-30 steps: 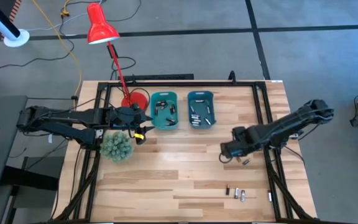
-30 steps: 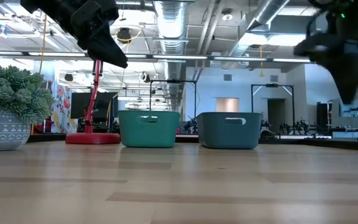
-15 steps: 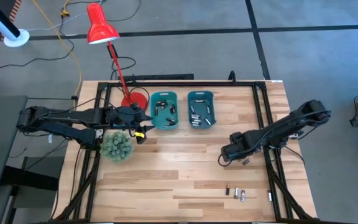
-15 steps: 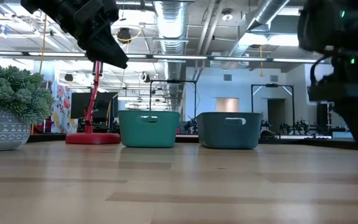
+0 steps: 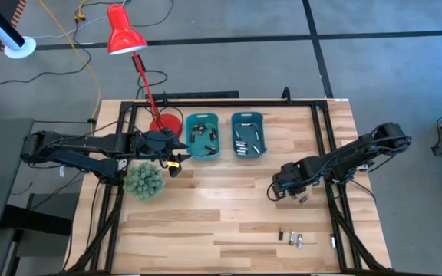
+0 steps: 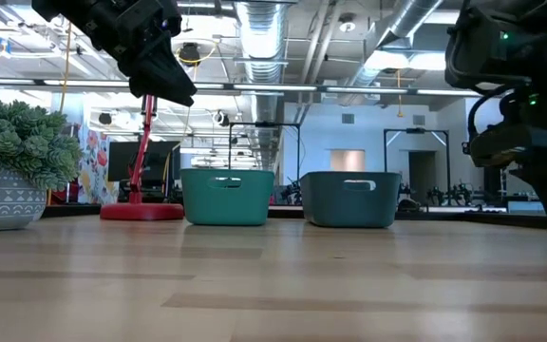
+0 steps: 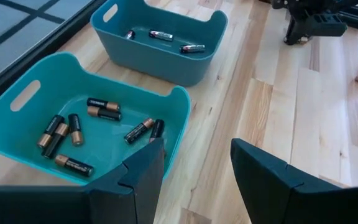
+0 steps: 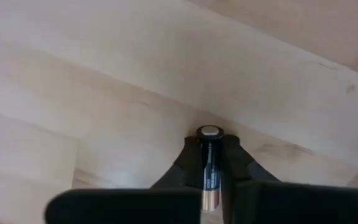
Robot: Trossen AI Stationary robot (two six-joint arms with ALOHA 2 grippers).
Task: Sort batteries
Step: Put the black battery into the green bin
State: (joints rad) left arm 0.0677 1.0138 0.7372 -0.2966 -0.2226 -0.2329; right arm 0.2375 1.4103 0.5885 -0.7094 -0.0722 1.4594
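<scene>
My right gripper (image 5: 276, 192) points down at the wood near the table's right side and is shut on a black, copper-ended battery (image 8: 209, 163). My left gripper (image 7: 194, 168) hovers open above the table's left, beside the light teal bin (image 7: 17, 134), and holds nothing. That bin holds several batteries (image 7: 73, 127). The darker teal bin (image 7: 213, 28) beyond it holds several batteries (image 7: 160, 35). One loose battery (image 5: 303, 198) lies on the wood beside my right gripper. A few loose batteries (image 5: 291, 238) lie near the table's front edge. My right gripper pinches the battery's black body (image 8: 208, 177) between its two fingers, which come from above and point down. The battery lies along the fingers, its silver-capped end (image 8: 210, 130) facing up toward my wrist camera. Whether the other end touches the table, I cannot tell.
A green spiky plant in a pot (image 5: 143, 180) stands at the table's left, close under my left arm. A red lamp (image 5: 125, 38) has its base (image 5: 166, 123) at the far left, beside the bins. Bare wood spreads across the table's middle.
My right gripper has come down toward the table, as the low view shows. My left gripper has kept its place.
</scene>
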